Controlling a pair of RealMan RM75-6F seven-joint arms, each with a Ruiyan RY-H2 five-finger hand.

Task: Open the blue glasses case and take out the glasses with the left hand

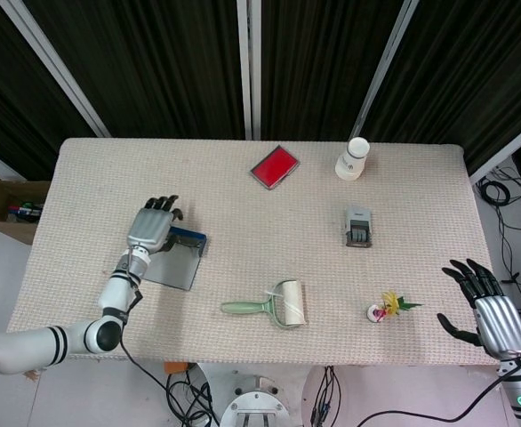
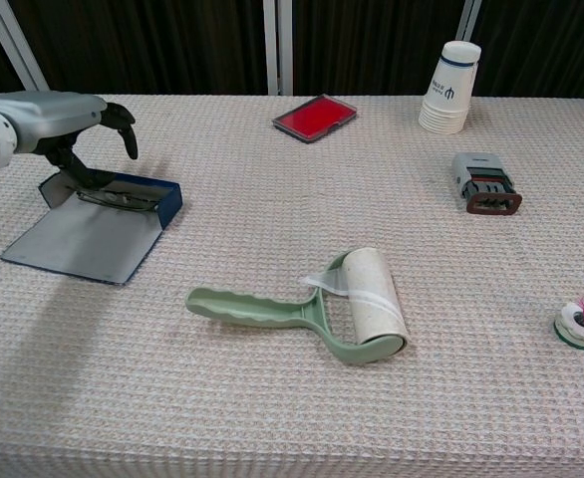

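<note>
Glasses case point(image 2: 98, 224) x1 open, glasses point(image 2: 113, 199) x1 inside | left robot hand point(image 2: 58, 115) empty, fingers apart | right robot hand point(image 1: 492, 311) same

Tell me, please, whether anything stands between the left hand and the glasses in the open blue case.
Nothing visible does. The blue glasses case lies open with its lid flat on the table, the glasses exposed in its tray. The left hand hovers right above them, fingers reaching forward, with only open air between.

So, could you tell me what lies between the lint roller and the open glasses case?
Only bare tablecloth lies between the lint roller and glasses case, clearest in the chest view.
</note>
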